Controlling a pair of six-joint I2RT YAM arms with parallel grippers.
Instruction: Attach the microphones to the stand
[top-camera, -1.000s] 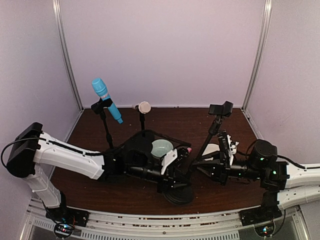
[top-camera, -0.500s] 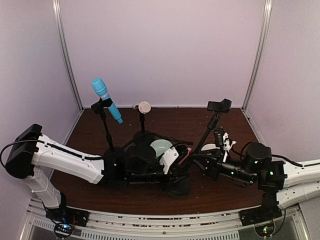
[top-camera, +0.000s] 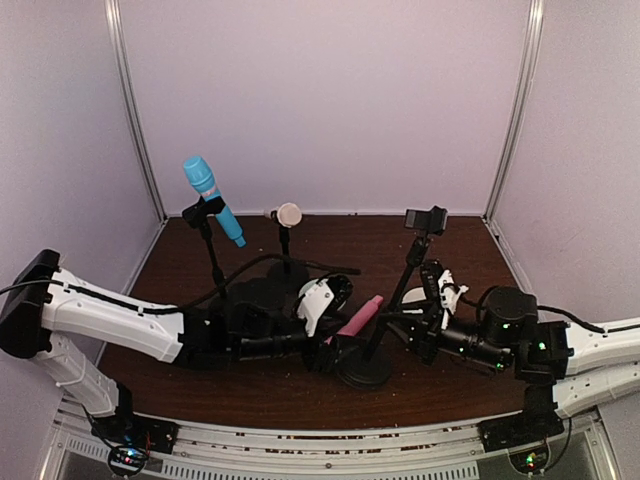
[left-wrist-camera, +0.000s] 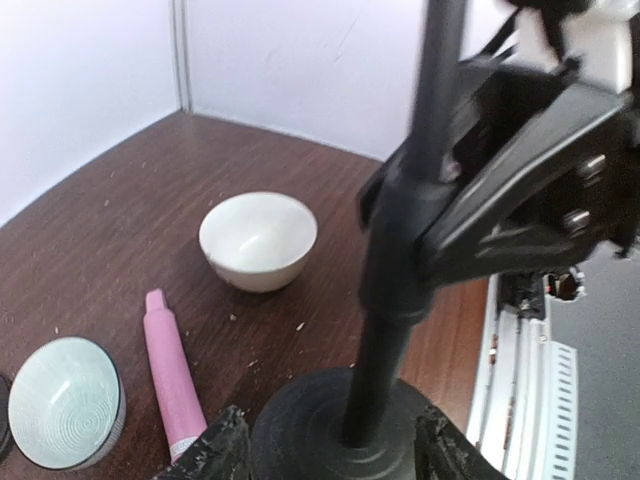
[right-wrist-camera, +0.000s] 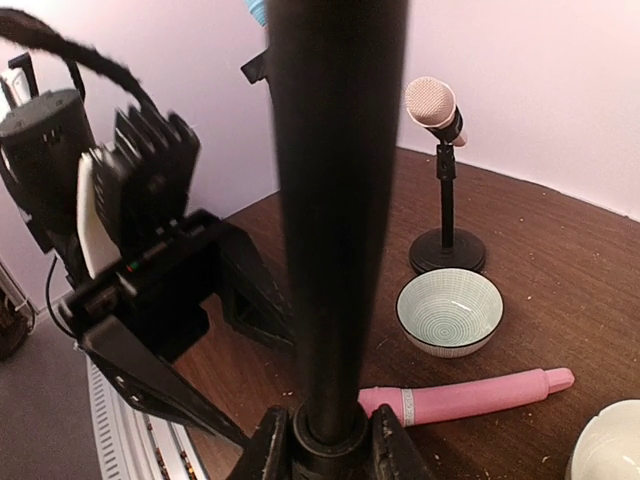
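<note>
The pink microphone (top-camera: 358, 317) lies flat on the brown worktop (top-camera: 470, 245), held by nothing. Its slim tail points toward the back of the booth and its thicker head lies toward the arms, just beside the round base of the empty stand (top-camera: 362, 370). In the right wrist view it lies behind the pole, between the base and a teal-patterned bowl (right-wrist-camera: 450, 310).

The sky-blue microphone (top-camera: 212, 200) is clipped at a slant, head up, in a tall stand at the back left. The cream microphone (top-camera: 288, 214) sits in a shorter stand just to its right. Both are well apart from the arms.

The empty stand leans, its black clip at the top holding nothing. The right hand (right-wrist-camera: 330, 445) is clenched on the pole, low down, with a finger on each side of it.

The left hand (left-wrist-camera: 328, 448) is released, its two fingers spread wide. In its own camera the stand's base sits between the fingertips, and the near end of the pink microphone runs in just beside the left-side finger. Whether either finger touches the base cannot be told.

A plain white bowl (left-wrist-camera: 258, 240) stands upright on the worktop beyond the pink microphone, apart from it. The teal bowl sits on the microphone's other side.
</note>
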